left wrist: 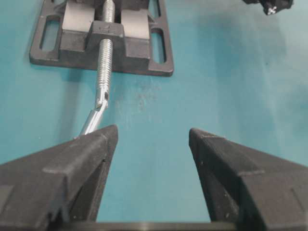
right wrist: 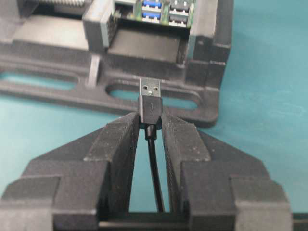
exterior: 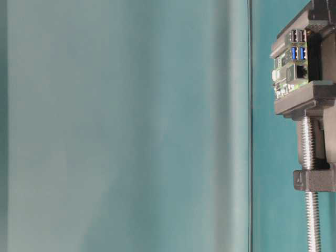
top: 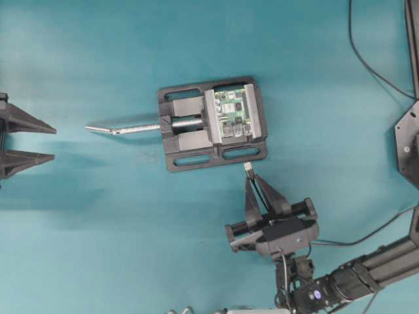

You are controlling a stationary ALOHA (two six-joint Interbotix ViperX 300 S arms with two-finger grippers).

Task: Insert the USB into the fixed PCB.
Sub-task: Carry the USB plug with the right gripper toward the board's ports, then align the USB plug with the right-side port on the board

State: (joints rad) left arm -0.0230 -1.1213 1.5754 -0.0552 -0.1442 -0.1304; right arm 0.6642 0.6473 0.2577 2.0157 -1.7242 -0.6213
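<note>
The right gripper (right wrist: pixel 151 126) is clenched on the USB (right wrist: pixel 150 100), whose metal tip projects past the fingertips with its long axis aimed at the fixed PCB (right wrist: pixel 154 8), just short of the vise base (right wrist: pixel 159 94) and below the ports. The left gripper (left wrist: pixel 153 139) hangs released, well apart, facing the screw rod (left wrist: pixel 104 62). The teal table (top: pixel 98 216) leaves room around the vise.
</note>
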